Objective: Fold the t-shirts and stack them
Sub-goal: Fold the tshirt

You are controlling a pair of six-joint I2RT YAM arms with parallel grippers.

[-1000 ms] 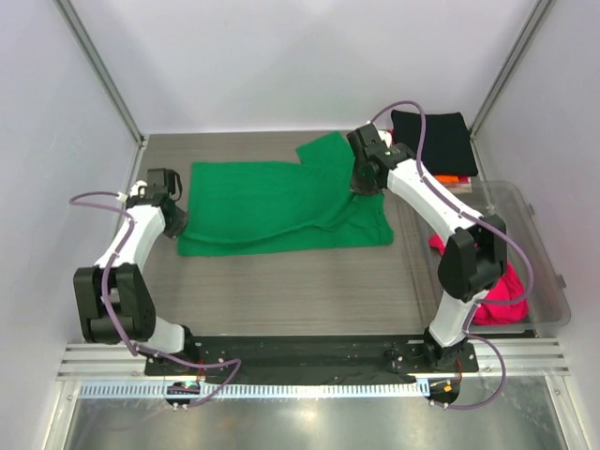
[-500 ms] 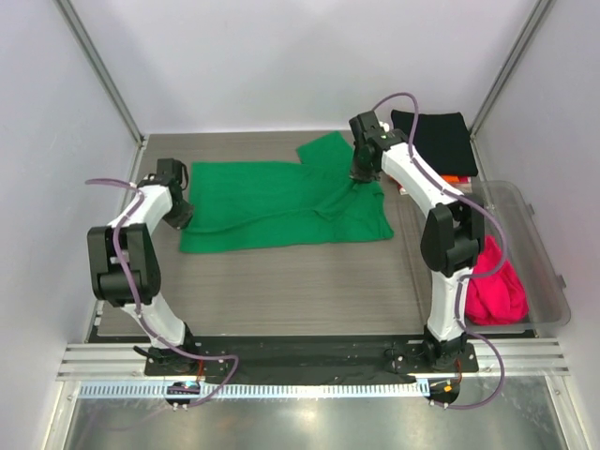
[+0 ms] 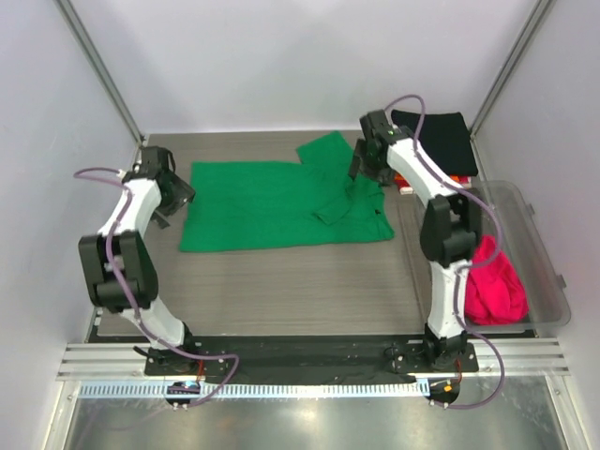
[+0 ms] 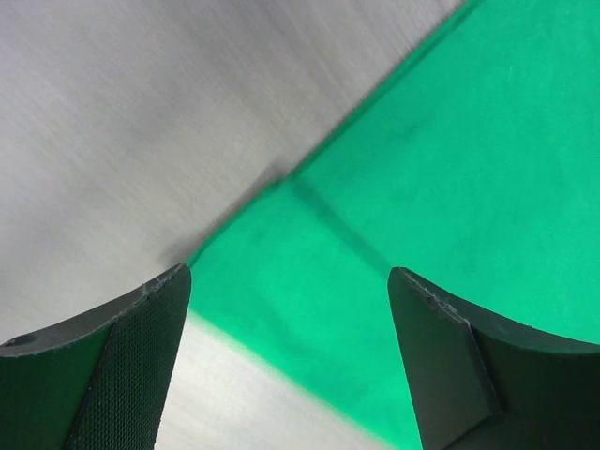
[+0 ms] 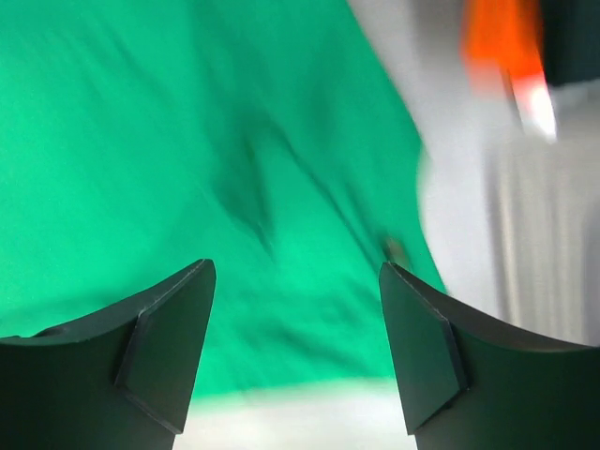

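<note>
Left end effector (image 4: 286,281) and right end effector (image 5: 295,272) gape empty (fingers wide) over green t-shirt (image 3: 262,202).

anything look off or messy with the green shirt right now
The green t-shirt is not flat: its far sleeve juts out at an angle, and a rumpled flap sits on its right end. Nothing looks spilled or damaged.

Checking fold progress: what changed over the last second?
Both grippers slid toward the far wall: left gripper along the green t-shirt's left edge, right gripper along its right side. Both are open, holding nothing. That shirt shifted; the black t-shirt and the pink t-shirt stayed put.
</note>
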